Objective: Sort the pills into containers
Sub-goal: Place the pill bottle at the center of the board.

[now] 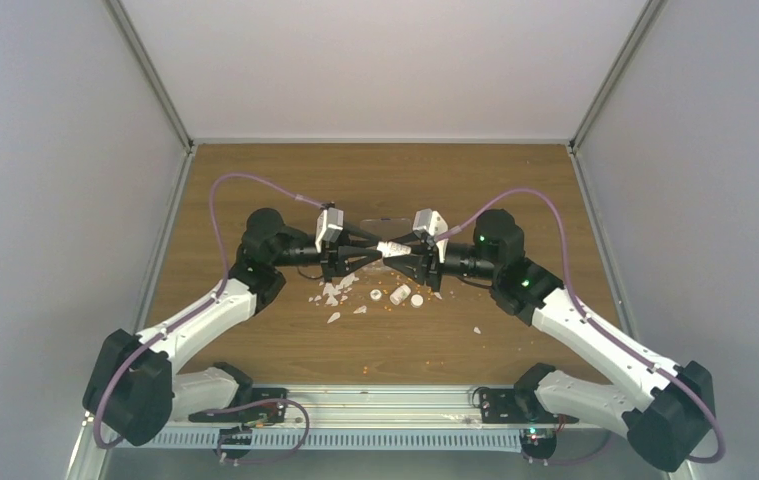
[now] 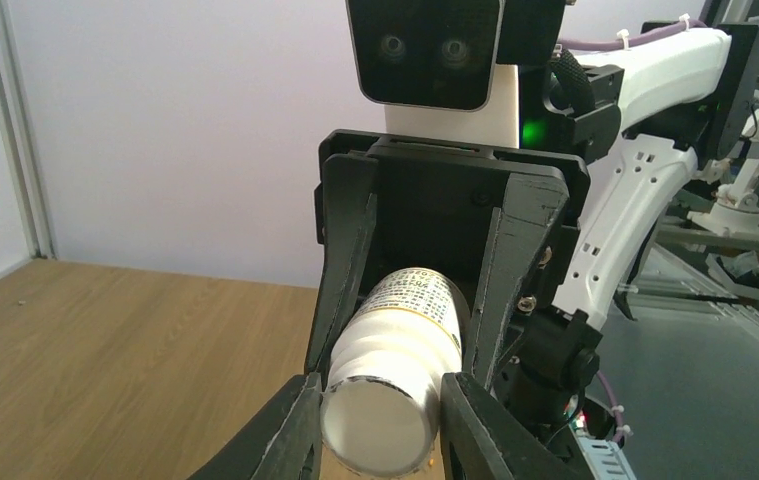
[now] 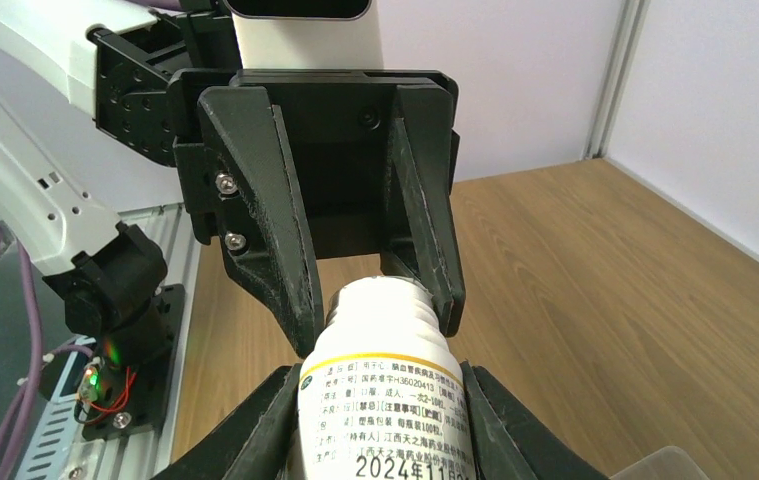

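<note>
Soft, even light from above, bright on the pale walls (image 1: 55, 150), no hard glare; shadows on the table (image 1: 405, 170) are faint; from overhead the pills (image 1: 388, 305) are mere specks; the bottle (image 2: 385, 400) close to the wrist cameras blurs slightly at its near end.

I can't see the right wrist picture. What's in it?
A white bottle with a printed label is gripped around its body by the right gripper. Black fingers of the left gripper flank its neck, above a wooden table.

wooden table (image 1: 285, 340): white flakes (image 1: 333, 292), a small white vial (image 1: 400, 294) lying between two caps (image 1: 417, 300), orange pills (image 1: 388, 306) scattered among them.
</note>
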Robot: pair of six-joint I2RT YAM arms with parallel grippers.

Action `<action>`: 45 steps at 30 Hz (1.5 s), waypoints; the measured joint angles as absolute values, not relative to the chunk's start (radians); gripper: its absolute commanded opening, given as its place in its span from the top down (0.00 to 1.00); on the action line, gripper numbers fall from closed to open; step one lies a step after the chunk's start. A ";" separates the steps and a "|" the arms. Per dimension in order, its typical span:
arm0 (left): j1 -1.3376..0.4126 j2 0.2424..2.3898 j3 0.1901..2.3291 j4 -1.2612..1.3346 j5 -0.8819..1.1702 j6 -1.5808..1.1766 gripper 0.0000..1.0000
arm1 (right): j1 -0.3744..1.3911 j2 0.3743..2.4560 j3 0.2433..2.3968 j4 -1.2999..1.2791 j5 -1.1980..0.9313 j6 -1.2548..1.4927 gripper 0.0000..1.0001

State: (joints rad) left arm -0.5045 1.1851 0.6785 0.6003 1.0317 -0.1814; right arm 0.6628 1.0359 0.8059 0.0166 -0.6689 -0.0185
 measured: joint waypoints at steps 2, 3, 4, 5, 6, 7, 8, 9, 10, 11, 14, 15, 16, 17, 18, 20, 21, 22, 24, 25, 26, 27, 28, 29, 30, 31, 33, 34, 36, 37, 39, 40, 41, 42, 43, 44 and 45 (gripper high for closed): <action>-0.505 1.191 0.682 0.600 1.034 -0.178 0.30 | 0.662 1.036 0.806 0.015 -0.664 -0.019 0.20; -0.505 1.192 0.682 0.600 1.034 -0.174 0.31 | 0.662 1.037 0.806 0.015 -0.664 -0.019 0.20; -0.505 1.192 0.683 0.599 1.034 -0.172 0.32 | 0.662 1.038 0.806 0.015 -0.664 -0.021 0.20; -0.505 1.192 0.683 0.597 1.034 -0.169 0.32 | 0.662 1.040 0.807 0.015 -0.664 -0.022 0.20; -0.504 1.192 0.683 0.593 1.034 -0.167 0.33 | 0.662 1.042 0.807 0.015 -0.664 -0.023 0.20; -0.504 1.192 0.683 0.590 1.033 -0.166 0.34 | 0.661 1.045 0.807 0.014 -0.664 -0.023 0.20; -0.504 1.192 0.683 0.587 1.033 -0.164 0.35 | 0.661 1.046 0.808 0.012 -0.664 -0.025 0.20; -0.504 1.193 0.683 0.585 1.033 -0.163 0.36 | 0.660 1.047 0.808 0.012 -0.664 -0.026 0.20; -0.504 1.193 0.683 0.584 1.033 -0.163 0.38 | 0.660 1.047 0.808 0.009 -0.664 -0.027 0.20; -0.504 1.194 0.683 0.583 1.034 -0.163 0.41 | 0.660 1.047 0.808 0.008 -0.664 -0.027 0.20; -0.504 1.196 0.683 0.582 1.035 -0.163 0.53 | 0.660 1.047 0.808 0.004 -0.664 -0.029 0.20; -0.504 1.196 0.683 0.581 1.036 -0.163 0.57 | 0.660 1.047 0.808 0.003 -0.664 -0.029 0.20; -0.504 1.196 0.683 0.579 1.037 -0.162 0.63 | 0.660 1.047 0.808 0.001 -0.664 -0.029 0.20; -0.504 1.196 0.683 0.578 1.038 -0.160 0.68 | 0.660 1.047 0.808 0.000 -0.664 -0.029 0.20; -0.504 1.196 0.683 0.578 1.038 -0.159 0.75 | 0.660 1.047 0.808 0.000 -0.664 -0.029 0.20; -0.504 1.196 0.683 0.578 1.039 -0.155 0.96 | 0.660 1.047 0.808 0.000 -0.664 -0.029 0.20; -0.504 1.196 0.683 0.578 1.039 -0.152 1.00 | 0.660 1.047 0.808 0.000 -0.664 -0.029 0.20; -0.504 1.196 0.683 0.578 1.039 -0.149 1.00 | 0.660 1.047 0.808 -0.001 -0.664 -0.030 0.20; -0.504 1.196 0.683 0.578 1.039 -0.147 1.00 | 0.660 1.047 0.808 -0.001 -0.664 -0.030 0.20; -0.504 1.196 0.683 0.578 1.039 -0.146 1.00 | 0.660 1.047 0.808 -0.001 -0.664 -0.030 0.20; -0.504 1.196 0.683 0.578 1.039 -0.146 1.00 | 0.660 1.047 0.808 -0.001 -0.664 -0.030 0.19; -0.504 1.197 0.683 0.579 1.039 -0.146 1.00 | 0.660 1.047 0.808 -0.001 -0.664 -0.030 0.17; -0.504 1.197 0.683 0.579 1.039 -0.146 1.00 | 0.660 1.047 0.808 -0.001 -0.664 -0.029 0.06; -0.504 1.197 0.683 0.579 1.039 -0.146 1.00 | 0.660 1.047 0.808 -0.001 -0.663 -0.030 0.01; -0.505 1.197 0.683 0.579 1.037 -0.144 1.00 | 0.660 1.047 0.808 -0.001 -0.663 -0.031 0.00; -0.508 1.197 0.683 0.579 1.033 -0.141 1.00 | 0.661 1.049 0.808 0.002 -0.661 -0.031 0.00; -0.527 1.196 0.683 0.578 1.019 -0.134 1.00 | 0.668 1.053 0.808 0.000 -0.666 -0.028 0.00; -0.530 1.195 0.683 0.577 1.012 -0.128 1.00 | 0.670 1.054 0.808 0.001 -0.667 -0.029 0.00; -0.532 1.186 0.682 0.569 0.999 -0.118 1.00 | 0.672 1.054 0.808 0.003 -0.662 -0.028 0.00; -0.532 1.180 0.682 0.565 0.991 -0.115 1.00 | 0.672 1.053 0.808 0.005 -0.659 -0.028 0.01; -0.532 1.164 0.682 0.562 0.975 -0.108 1.00 | 0.672 1.051 0.807 0.012 -0.650 -0.027 0.00; -0.532 1.154 0.682 0.562 0.965 -0.103 1.00 | 0.672 1.047 0.805 0.017 -0.643 -0.025 0.00; -0.531 1.147 0.682 0.561 0.957 -0.100 1.00 | 0.672 1.044 0.803 0.019 -0.635 -0.025 0.00; -0.530 1.142 0.682 0.559 0.950 -0.096 1.00 | 0.672 1.039 0.799 0.023 -0.624 -0.021 0.00; -0.527 1.136 0.682 0.555 0.939 -0.093 1.00 | 0.672 1.032 0.795 0.025 -0.607 -0.018 0.00; -0.525 1.131 0.682 0.547 0.922 -0.088 1.00 | 0.672 1.026 0.790 0.028 -0.596 -0.017 0.00; -0.523 1.127 0.682 0.537 0.903 -0.081 1.00 | 0.672 1.015 0.781 0.032 -0.574 -0.011 0.00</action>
State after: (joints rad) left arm -0.5232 1.1267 0.6823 0.5365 0.9028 -0.0814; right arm 0.6724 1.0145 0.7811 0.0322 -0.5739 -0.0113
